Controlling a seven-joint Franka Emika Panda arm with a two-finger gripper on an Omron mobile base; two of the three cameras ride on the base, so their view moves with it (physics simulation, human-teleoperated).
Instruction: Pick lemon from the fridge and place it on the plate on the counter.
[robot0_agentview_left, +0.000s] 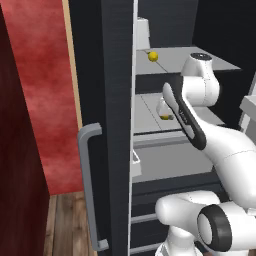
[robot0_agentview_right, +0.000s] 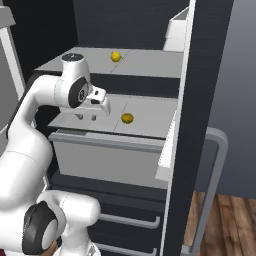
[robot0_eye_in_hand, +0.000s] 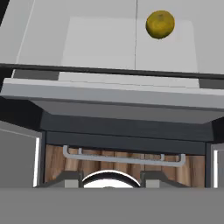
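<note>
Left base view, from left to right: a red wall (robot0_agentview_left: 45, 100), then the open black fridge (robot0_agentview_left: 107, 75) door seen edge-on, with its curved grey handle (robot0_agentview_left: 89, 185) on the outer face. Past the door edge lie two light grey shelves. The lemon (robot0_agentview_left: 153, 56) sits on the upper shelf (robot0_agentview_left: 200, 60), near its middle, back from the front edge. A duller yellow ball (robot0_agentview_left: 165, 116) rests on the lower shelf (robot0_agentview_left: 150, 117), partly hidden behind the arm (robot0_agentview_left: 220, 140), which reaches in from the lower right.

Right base view shows the arm at the left, with the tool (robot0_agentview_right: 86, 118) hanging out in front of the lower shelf, short of its front edge, and its two short fingers pointing down. They stand a little apart with nothing between them, so it looks open and empty, though the gap is small here. The ball lies on the lower shelf, right of the tool and apart from it. The lemon sits on the upper shelf, behind and above. A grey drawer (robot0_agentview_right: 110, 157) sits under the lower shelf, and the door stands at the right.

Hand view looks down on the lower shelf, with the ball near the top right.
</note>
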